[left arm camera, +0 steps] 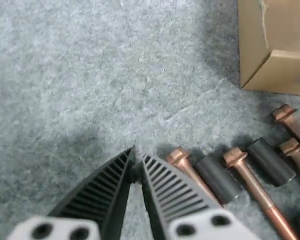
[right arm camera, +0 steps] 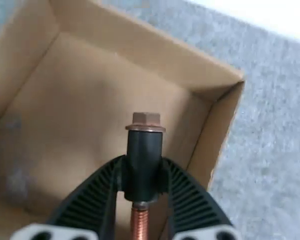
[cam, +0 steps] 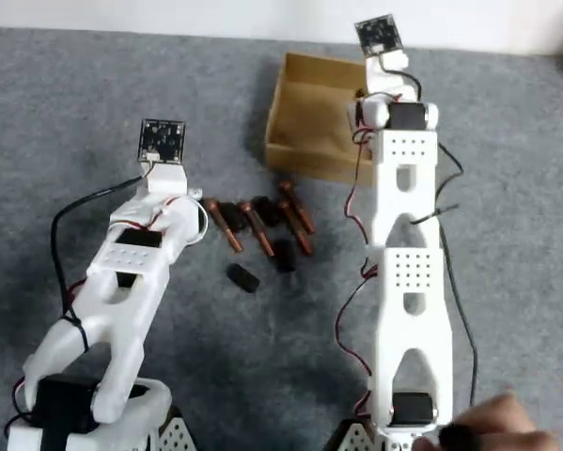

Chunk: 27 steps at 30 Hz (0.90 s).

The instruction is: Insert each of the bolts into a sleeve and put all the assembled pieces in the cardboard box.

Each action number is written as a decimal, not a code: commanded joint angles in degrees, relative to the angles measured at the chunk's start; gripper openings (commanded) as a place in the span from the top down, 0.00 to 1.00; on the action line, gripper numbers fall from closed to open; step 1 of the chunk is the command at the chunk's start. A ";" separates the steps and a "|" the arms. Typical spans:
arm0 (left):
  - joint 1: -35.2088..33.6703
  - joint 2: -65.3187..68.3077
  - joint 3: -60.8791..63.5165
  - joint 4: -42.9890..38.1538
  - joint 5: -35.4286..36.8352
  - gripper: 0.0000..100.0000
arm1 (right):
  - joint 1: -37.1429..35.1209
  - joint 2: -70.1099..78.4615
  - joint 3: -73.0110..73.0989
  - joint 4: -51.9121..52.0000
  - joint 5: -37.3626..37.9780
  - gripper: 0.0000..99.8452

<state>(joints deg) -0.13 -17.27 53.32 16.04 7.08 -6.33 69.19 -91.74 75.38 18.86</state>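
My right gripper [right arm camera: 142, 169] is shut on an assembled piece [right arm camera: 144, 152], a black sleeve with a copper bolt through it, its head pointing away from the wrist. It hangs over the inside of the cardboard box [right arm camera: 139, 47] [cam: 304, 150]. My left gripper [left arm camera: 137, 161] is shut and holds nothing, low over the grey carpet beside the nearest copper bolt [left arm camera: 181, 160]. Beyond that lie a black sleeve [left arm camera: 217, 177], another bolt [left arm camera: 250, 182] and a second sleeve [left arm camera: 270, 160]. From above, several bolts [cam: 255, 225] and sleeves [cam: 267, 209] lie between the arms, one sleeve [cam: 242, 278] apart.
The cardboard box's corner [left arm camera: 275, 50] sits just past the cluster of parts. A person's hand [cam: 492, 427] rests at the right arm's base. Bare grey carpet [cam: 74, 113] spreads to the left and in front of the parts.
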 commanded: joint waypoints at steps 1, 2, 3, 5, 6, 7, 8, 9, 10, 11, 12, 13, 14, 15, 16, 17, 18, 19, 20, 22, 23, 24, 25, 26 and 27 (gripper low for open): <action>-0.31 -0.13 -2.59 -1.32 0.26 0.99 | -0.40 -1.27 -6.90 3.74 1.67 0.99; -0.31 -0.13 -2.59 -1.32 0.26 0.99 | -0.40 -1.45 -7.08 5.05 1.67 0.98; -0.31 -0.13 -2.59 -1.32 0.26 0.99 | -0.40 -1.45 -7.52 6.55 1.76 0.96; -0.31 -0.13 -2.59 -1.41 0.26 0.99 | -0.57 -1.45 -8.75 9.63 1.76 0.86; -0.31 -0.13 -2.59 -1.41 0.26 0.99 | -0.66 -1.45 -8.92 11.30 1.76 0.80; -0.31 -0.13 -2.59 -1.41 0.26 0.99 | -0.84 -1.54 -8.92 12.79 1.76 0.73; -0.31 -0.13 -2.59 -1.41 0.26 0.99 | -1.01 -1.54 -9.10 14.11 1.76 0.67; -0.31 -0.13 -2.59 -1.41 0.26 0.99 | -1.10 -1.54 -9.10 15.34 1.76 0.62; -0.31 -0.13 -2.59 -1.41 0.26 0.99 | -1.19 -1.54 -9.10 16.57 1.76 0.59; -0.31 -0.13 -2.59 -1.41 0.26 0.99 | -1.27 -1.63 -9.10 17.89 1.76 0.58; -0.31 -0.13 -2.59 -1.41 0.26 0.99 | -1.36 -1.98 -9.10 18.95 1.76 0.58; -0.31 -0.13 -2.59 -1.41 0.26 0.99 | -1.36 -2.86 -9.10 20.44 1.67 0.59; -0.31 -0.13 -2.59 -1.41 0.26 0.99 | -1.71 -3.91 -9.10 22.02 1.41 0.60; -0.31 -0.13 -2.59 -1.41 0.26 0.99 | -2.42 -5.32 -9.10 23.78 1.32 0.61; -0.31 -0.13 -2.59 -1.41 0.26 0.99 | -3.21 -6.90 -9.10 25.45 1.32 0.61; -0.31 -0.13 -2.59 -1.41 0.26 0.99 | -4.18 -8.75 -9.10 25.89 1.05 0.62; -0.31 -0.13 -2.59 -1.41 0.26 0.99 | -4.97 -10.77 -9.10 25.89 -0.35 0.63; -0.31 -0.13 -2.59 -1.41 0.26 0.99 | -5.41 -12.97 -8.92 25.89 -2.64 0.64; -0.31 -0.13 -2.59 -1.41 0.26 0.99 | -5.76 -15.08 -8.92 25.89 -5.01 0.65; -0.48 -0.13 -2.59 -1.41 0.26 0.99 | -8.22 -19.82 -8.48 25.89 -7.65 0.66; -0.48 -0.13 -2.59 -1.41 0.26 0.99 | -9.54 -22.02 -7.87 25.98 -7.74 0.66; -0.48 -0.13 -2.59 -1.41 0.26 0.99 | -11.03 -24.57 -5.93 25.98 -7.82 0.66; -0.48 -0.13 -2.59 -1.41 0.26 0.99 | -12.53 -27.30 -2.77 25.98 -7.82 0.66; -0.48 -0.13 -2.59 -1.41 0.26 0.99 | -13.85 -30.11 0.40 25.98 -7.82 0.66; -0.48 -0.13 -2.59 -1.41 0.26 0.99 | -15.34 -33.27 4.18 25.98 -7.82 0.66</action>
<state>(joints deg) -0.13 -17.27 53.32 16.04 7.08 -17.41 46.07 -92.88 99.74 11.91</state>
